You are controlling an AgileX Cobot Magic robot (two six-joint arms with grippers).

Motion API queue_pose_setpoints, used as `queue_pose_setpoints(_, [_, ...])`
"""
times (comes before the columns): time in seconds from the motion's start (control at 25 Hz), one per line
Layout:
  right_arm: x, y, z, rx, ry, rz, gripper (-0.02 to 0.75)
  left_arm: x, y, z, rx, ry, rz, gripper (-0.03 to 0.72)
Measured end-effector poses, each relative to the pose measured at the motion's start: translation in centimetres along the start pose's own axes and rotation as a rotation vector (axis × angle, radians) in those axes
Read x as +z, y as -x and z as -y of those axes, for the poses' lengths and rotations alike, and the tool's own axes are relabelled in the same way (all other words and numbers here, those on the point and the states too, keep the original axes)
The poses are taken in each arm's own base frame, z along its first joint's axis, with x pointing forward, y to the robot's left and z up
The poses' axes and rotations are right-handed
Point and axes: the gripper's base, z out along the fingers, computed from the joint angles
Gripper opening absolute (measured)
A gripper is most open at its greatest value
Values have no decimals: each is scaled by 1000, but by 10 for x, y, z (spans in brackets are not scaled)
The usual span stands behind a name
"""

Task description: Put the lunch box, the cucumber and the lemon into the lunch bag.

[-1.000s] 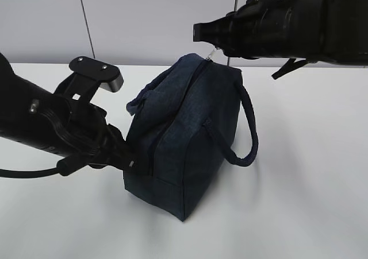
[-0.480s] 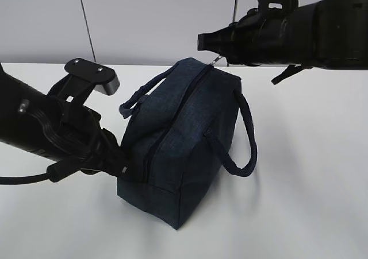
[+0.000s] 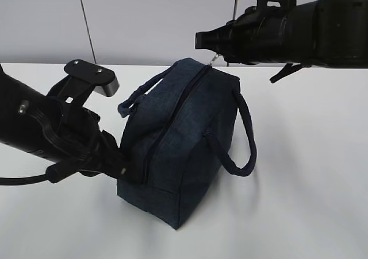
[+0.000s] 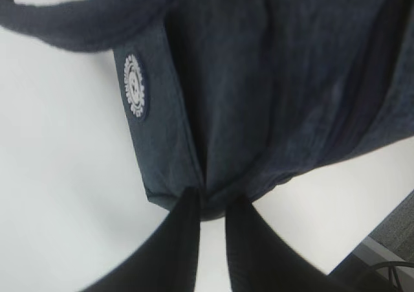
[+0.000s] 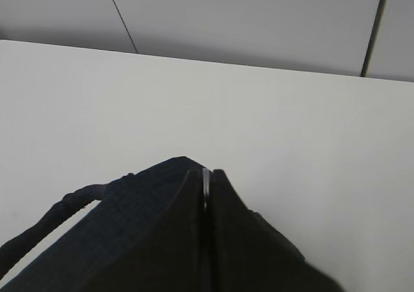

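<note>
The dark navy lunch bag (image 3: 184,138) stands on the white table, its zipper closed along the top. My left gripper (image 3: 127,170) is opening on the fabric at the bag's near lower end, which also shows in the left wrist view (image 4: 212,204) below the white emblem (image 4: 135,85). My right gripper (image 3: 198,41) is shut on the metal zipper pull (image 3: 214,57) at the bag's far top end; the ring (image 5: 206,188) shows as a thin sliver between its fingers (image 5: 194,195). The lunch box, cucumber and lemon are out of view.
Two loop handles hang at the bag's sides, one on the right (image 3: 244,138) and one on the left (image 3: 141,95). The white table (image 3: 310,173) stretches round the bag, and a grey wall (image 3: 144,18) rises behind it.
The bag's near end and my left gripper have shifted a little to the left. My right gripper has stayed at the far end, holding the zipper pull.
</note>
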Motion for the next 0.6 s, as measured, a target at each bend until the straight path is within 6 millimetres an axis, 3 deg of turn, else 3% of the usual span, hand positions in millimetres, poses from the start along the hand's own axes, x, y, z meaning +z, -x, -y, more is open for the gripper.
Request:
queue_pose_setpoints(0.2, [0,1,0,-5,6,2,0,-1,-3,0,-4,-8,-30,356])
queue_pose_setpoints(0.28, [0,1,0,-5,10,2,0,-6,-4,1,-2,-16,-39,433])
queue_pose_setpoints(0.48, [0,1,-2,-5,23,3,0,-36,4,9,19,-51,-22,480])
queue_pose_setpoints(0.6, [0,1,-2,-6,30,3,0,-61,28,16,53,-74,26,482])
